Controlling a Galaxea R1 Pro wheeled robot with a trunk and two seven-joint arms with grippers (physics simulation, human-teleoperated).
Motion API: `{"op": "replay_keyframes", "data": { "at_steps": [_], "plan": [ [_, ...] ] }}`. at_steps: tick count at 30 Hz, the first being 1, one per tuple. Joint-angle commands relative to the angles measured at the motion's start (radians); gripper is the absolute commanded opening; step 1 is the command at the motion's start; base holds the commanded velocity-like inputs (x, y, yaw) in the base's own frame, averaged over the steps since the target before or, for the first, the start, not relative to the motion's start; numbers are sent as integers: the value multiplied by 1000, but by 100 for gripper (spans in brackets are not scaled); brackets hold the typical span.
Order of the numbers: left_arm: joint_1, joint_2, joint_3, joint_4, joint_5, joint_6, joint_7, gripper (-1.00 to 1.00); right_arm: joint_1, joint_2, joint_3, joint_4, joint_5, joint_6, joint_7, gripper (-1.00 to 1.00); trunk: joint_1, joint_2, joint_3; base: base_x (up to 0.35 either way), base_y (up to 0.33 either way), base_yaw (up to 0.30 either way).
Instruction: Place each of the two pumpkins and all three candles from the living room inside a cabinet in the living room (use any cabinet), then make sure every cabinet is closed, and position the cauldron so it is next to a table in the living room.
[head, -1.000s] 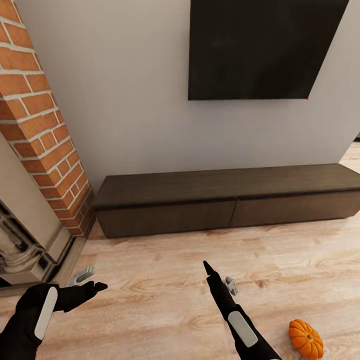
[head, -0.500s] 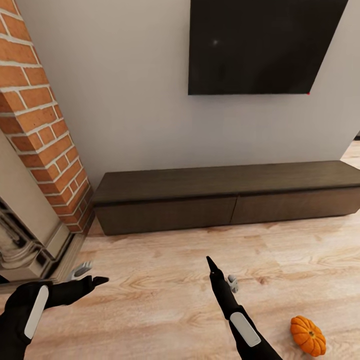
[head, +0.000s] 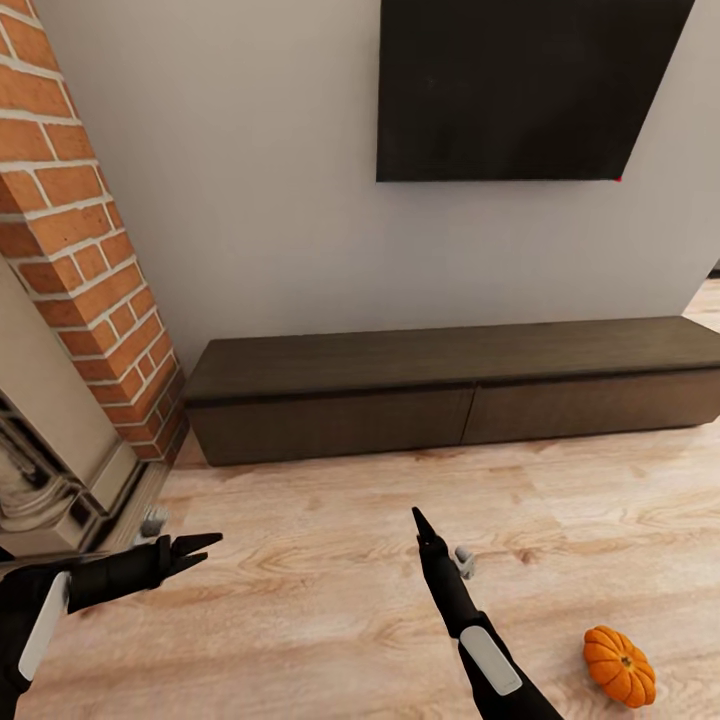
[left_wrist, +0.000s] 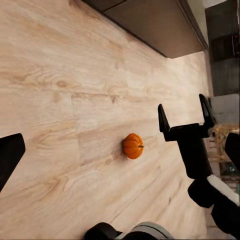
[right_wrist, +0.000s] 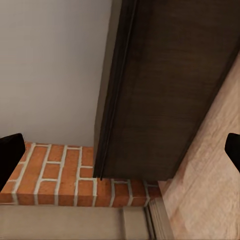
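From the head view, your left pincer (head: 195, 547) hangs parted and empty over the floor (head: 330, 560) at near left. Your right pincer (head: 420, 522) points toward the cabinet (head: 450, 390). The cabinet's drawers look shut against the far wall. One pumpkin (head: 619, 665) lies on the floor at near right.

In the left wrist view, the pumpkin (left_wrist: 132, 146) sits alone on the boards and the right pincer (left_wrist: 186, 116) stands spread wide beside it.

In the right wrist view, the cabinet (right_wrist: 170, 90) front looms ahead beside the brick column (right_wrist: 70, 175). Square up to a drawer before you reach.
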Motion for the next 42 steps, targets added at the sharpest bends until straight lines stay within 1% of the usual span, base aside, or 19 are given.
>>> {"op": "replay_keyframes", "data": {
  "at_steps": [1, 3, 6, 11, 15, 17, 19, 23, 24, 26, 27, 30, 35, 38, 39, 42],
  "plan": [
    [0, 1, 0, 1, -1, -1, -21, 100, 1, 0, 0, 0, 0, 0, 6, 100, 0, 0, 0, 0, 0, 0],
    [1, 2, 1, 3, -4, -2, -70, 100, 2, -1, -1, 0, 1, 2, 36, 100, 4, -7, -3, 0, 0, 0],
    [1, 2, 6, 6, -1, -2, -98, 100, 2, -1, -1, 0, 1, 4, 75, 100, 15, -28, -13, 0, 0, 0],
    [1, 0, 9, 9, 6, -2, -107, 100, 2, -1, -1, 0, 0, 5, 93, 100, 35, -63, -28, 0, 0, 0],
    [1, -1, 10, 10, 7, -3, -109, 100, 1, -1, -1, 0, -2, 8, 136, 100, 50, -91, -41, 0, 0, 0],
    [1, -2, 10, 11, 8, -3, -110, 100, 1, -2, -2, 1, -10, 10, 167, 100, 58, -105, -47, 0, 0, 0],
    [1, -3, 11, 11, 8, -3, -111, 100, 1, -6, -2, 1, -29, 12, 181, 100, 65, -119, -53, 0, 0, 0],
    [1, -3, 11, 11, 8, -3, -111, 100, 1, -6, -2, 1, -29, 12, 181, 100, 81, -147, -66, 0, 0, 0],
    [1, -3, 11, 11, 9, -3, -111, 100, 1, -7, -1, 2, -36, 12, 183, 100, 84, -154, -69, 0, 0, 0],
    [2, -4, 11, 11, 9, -3, -111, 100, 1, -12, -1, 2, -87, 22, 188, 100, 92, -168, -75, 0, 0, 0],
    [2, -4, 11, 12, 9, -3, -111, 100, 1, -14, -1, 2, -104, 27, 188, 100, 96, -175, -78, 0, 0, 0],
    [2, -4, 11, 12, 9, -3, -111, 100, 1, -15, -1, 3, -125, 35, 189, 100, 107, -196, -88, 0, 0, 0],
    [2, -6, 10, 13, 9, -3, -114, 100, 1, -16, -1, 4, -136, 39, 187, 100, 110, -198, -107, 0, 0, 0],
    [2, -6, 10, 21, 7, -4, -150, 100, 1, -16, -1, 4, -137, 40, 187, 100, 111, -199, -119, 0, 0, 0],
    [2, -6, 10, 30, 4, -5, -178, 100, 1, -16, -2, 10, -138, 40, 186, 100, 112, -199, -122, 0, 0, 0],
    [2, -5, 11, 41, 1, -6, -200, 100, 1, -16, -4, 27, -140, 40, 186, 100, 113, -200, -134, 0, 0, 0]
  ]
}}
